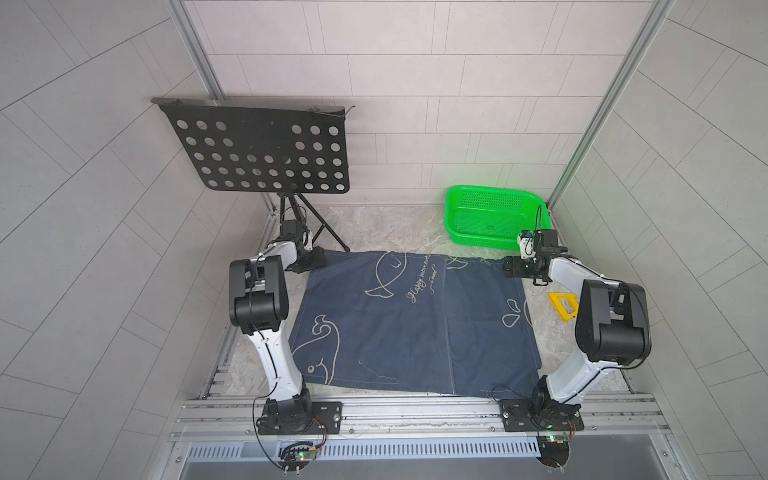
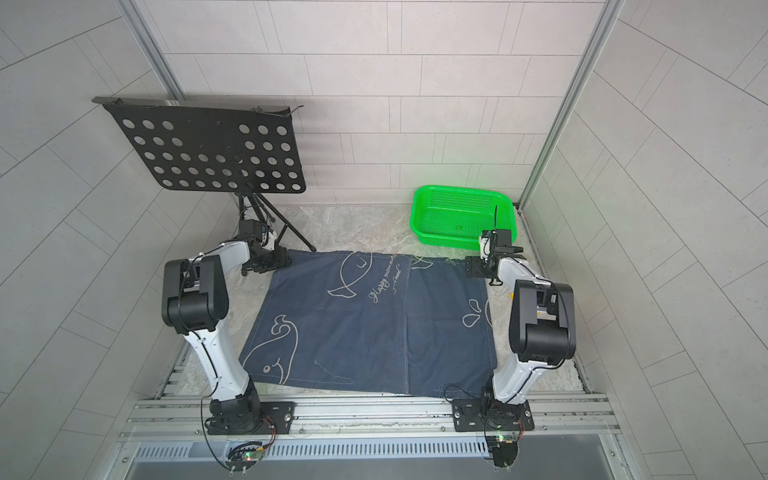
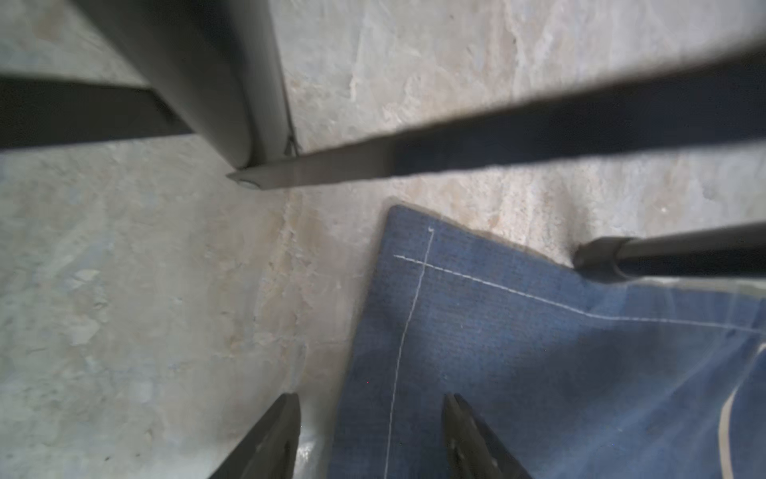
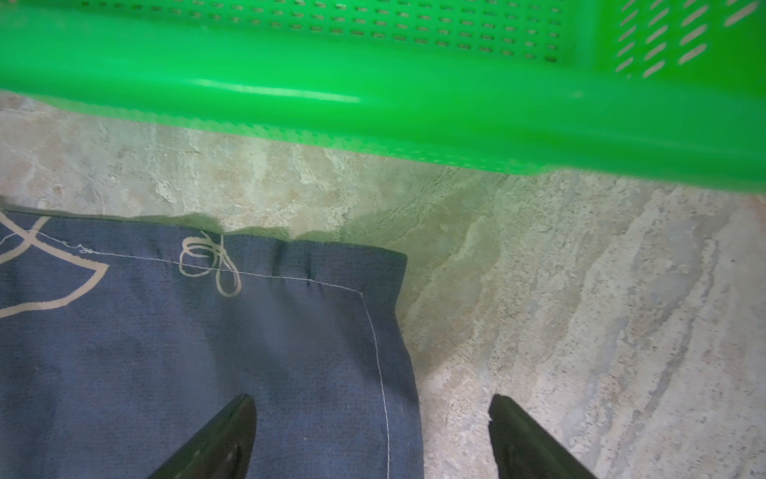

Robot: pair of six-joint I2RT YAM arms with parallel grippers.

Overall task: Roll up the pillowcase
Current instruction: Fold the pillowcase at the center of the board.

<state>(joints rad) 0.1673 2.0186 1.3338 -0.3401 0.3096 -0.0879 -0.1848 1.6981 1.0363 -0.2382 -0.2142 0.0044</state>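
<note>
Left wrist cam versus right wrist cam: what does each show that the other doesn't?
Left wrist only: the music stand legs, one foot at the cloth's edge, and the open left gripper. Right wrist only: the green basket beyond a puckered corner, and the open right gripper. Both: a stitched corner of the pillowcase on the marbled table, one jaw over cloth, one over table.

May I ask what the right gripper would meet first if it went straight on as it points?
Likely the edge of the pillowcase and the marbled tabletop beside it; the right gripper points down at them.
</note>
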